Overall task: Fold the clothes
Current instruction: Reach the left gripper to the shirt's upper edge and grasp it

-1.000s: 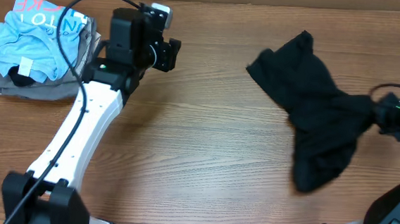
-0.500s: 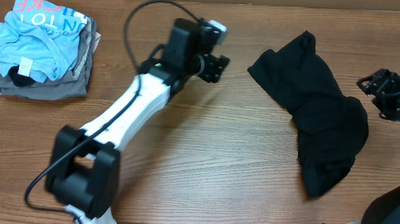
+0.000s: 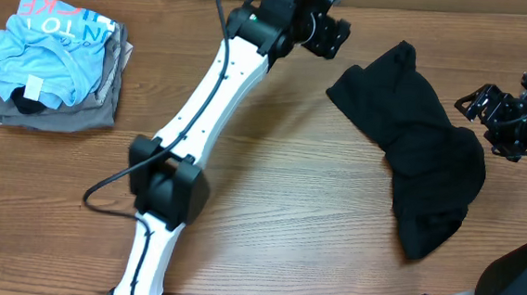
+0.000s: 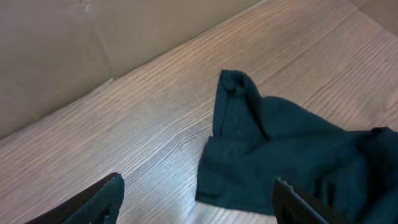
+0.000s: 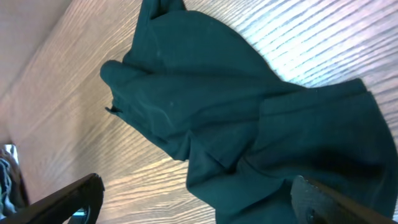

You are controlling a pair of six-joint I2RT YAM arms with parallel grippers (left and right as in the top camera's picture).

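Note:
The clothes (image 3: 412,153) are one crumpled black garment lying on the right half of the wooden table, also seen in the left wrist view (image 4: 292,155) and the right wrist view (image 5: 217,112). My left gripper (image 3: 338,39) reaches across the table and hovers just left of the garment's upper corner. It stands open (image 4: 198,182) with only table and the cloth's edge between its fingers. My right gripper (image 3: 477,121) is at the garment's right side, open wide (image 5: 198,182) above the cloth and holding nothing. No label shows on the black garment.
A light blue printed T-shirt (image 3: 42,48) sits on a folded grey-tan garment (image 3: 56,114) at the far left. A brown cardboard wall (image 4: 62,43) runs along the table's back edge. The left arm's cable (image 3: 102,197) loops over the table at left.
The left arm swung from the left side across to the garment's upper corner, opening wider. The right gripper let go of the garment, opened wide and rose; the cloth settled.

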